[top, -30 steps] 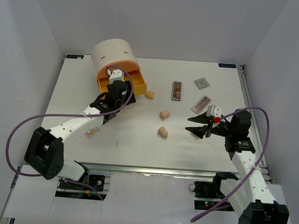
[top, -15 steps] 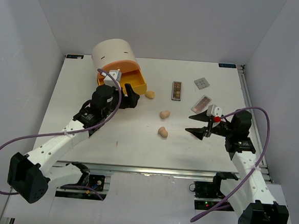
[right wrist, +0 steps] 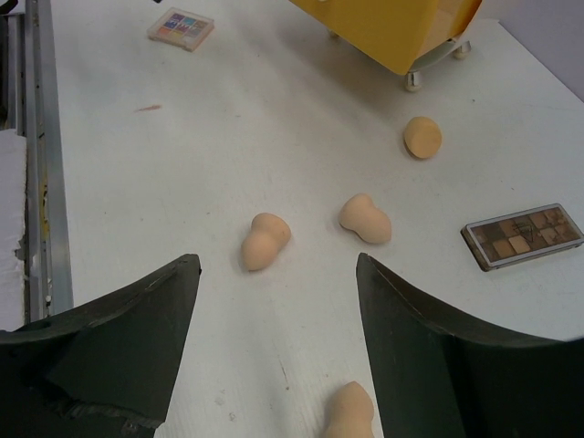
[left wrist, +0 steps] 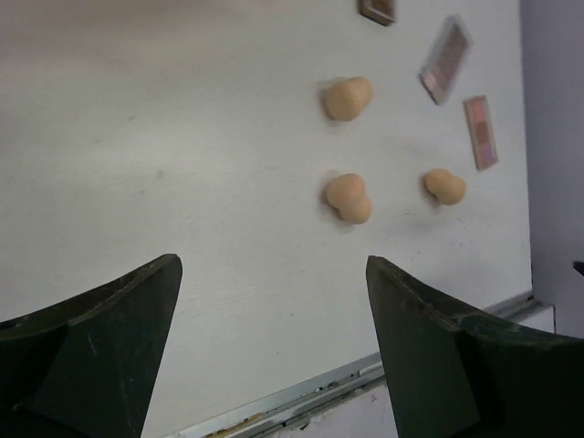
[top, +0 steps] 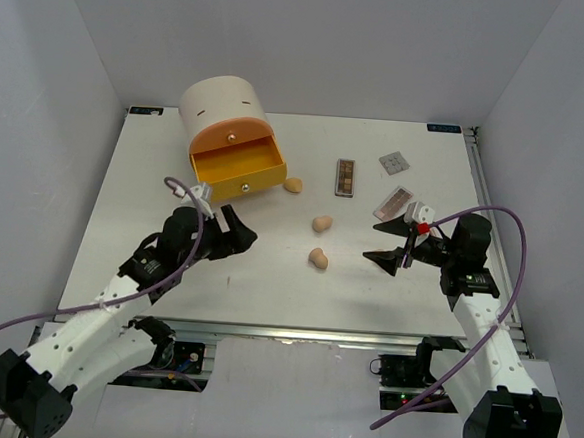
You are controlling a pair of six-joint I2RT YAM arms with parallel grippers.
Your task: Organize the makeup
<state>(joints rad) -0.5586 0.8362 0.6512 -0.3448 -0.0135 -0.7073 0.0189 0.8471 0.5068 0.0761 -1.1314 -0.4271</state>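
Left gripper [top: 236,233]: jaws held apart, nothing gripped. Right gripper [top: 383,242]: jaws held apart; tan sponge [right wrist: 265,242] located just ahead.

Each sponge [top: 318,258] was plain tan. The long palette [top: 345,177] held a grid of browns, the slanted palette [top: 393,201] pinks, the square palette [top: 394,162] grey. The drawer unit [top: 220,104] was cream, its open drawer [top: 238,163] orange.
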